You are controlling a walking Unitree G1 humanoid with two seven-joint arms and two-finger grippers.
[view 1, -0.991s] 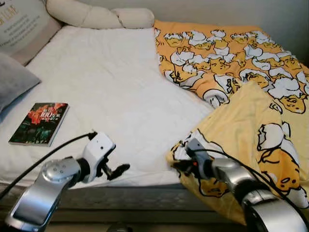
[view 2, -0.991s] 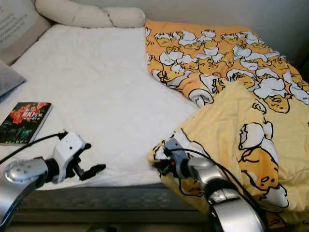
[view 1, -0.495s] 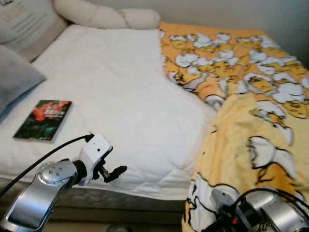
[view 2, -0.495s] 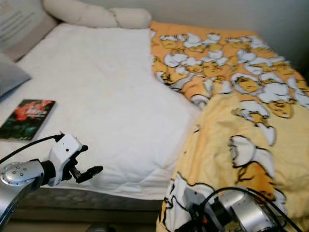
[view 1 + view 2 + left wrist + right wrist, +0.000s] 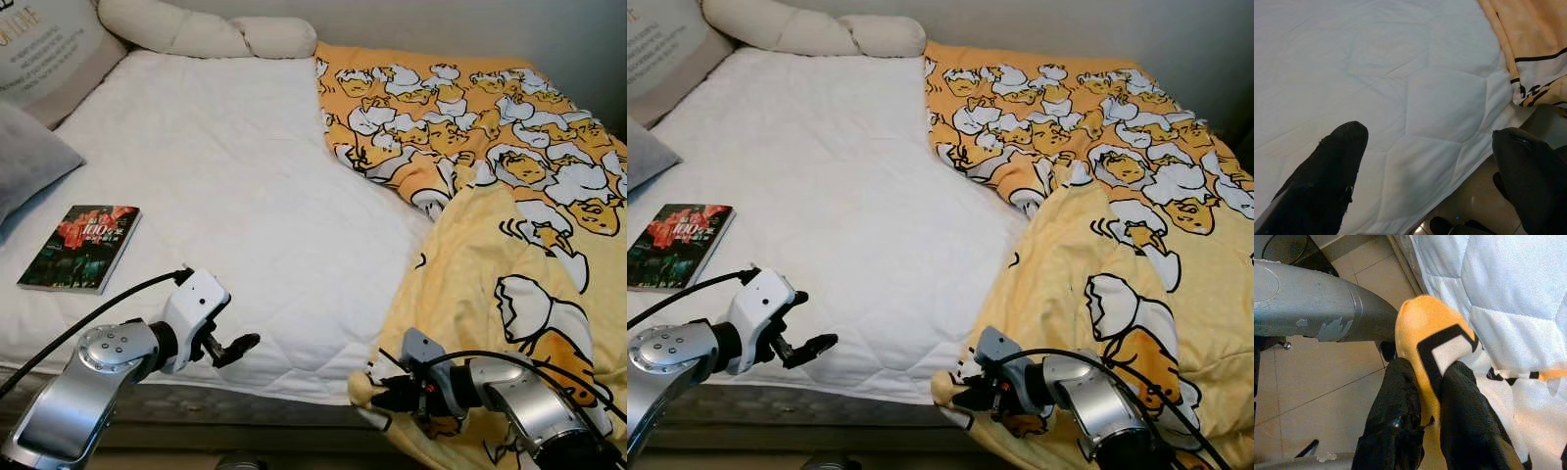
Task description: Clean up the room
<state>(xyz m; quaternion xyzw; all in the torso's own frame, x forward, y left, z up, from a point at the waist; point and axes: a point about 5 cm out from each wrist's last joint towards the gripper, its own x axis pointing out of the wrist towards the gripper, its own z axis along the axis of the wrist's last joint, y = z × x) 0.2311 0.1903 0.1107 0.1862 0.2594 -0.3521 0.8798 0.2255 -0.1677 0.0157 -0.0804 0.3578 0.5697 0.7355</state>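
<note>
You see the bed (image 5: 225,186) with its white quilted mattress cover, and I take it as the landmark for all places. The yellow blanket (image 5: 509,245) with the cartoon print lies over the right side of the bed, reaches up to the head end, and hangs over the foot edge on the right.

Your right gripper (image 5: 1427,396) is at that foot edge, near its middle. Its two black fingers (image 5: 1396,421) are closed tight on a corner of the blanket — in the right wrist view you see the orange cloth with a black-and-white patch pinched between them. The tiled floor (image 5: 1327,382) lies below it, and a silver arm (image 5: 1317,298) crosses the same view.

Your left gripper (image 5: 235,345) hovers at the foot edge of the bed, left of the middle. Its jaws stand wide apart and hold nothing; the left wrist view shows both fingers (image 5: 1327,171) over the white cover, with the blanket's edge beyond them.

A book (image 5: 80,248) with a dark cover and red print lies flat on the left part of the bed, well apart from the blanket. A grey pillow (image 5: 27,166) is at the left edge of the bed — near the book — and a cushion with printed words (image 5: 49,49) and a long cream bolster (image 5: 201,34) are at the head end.
</note>
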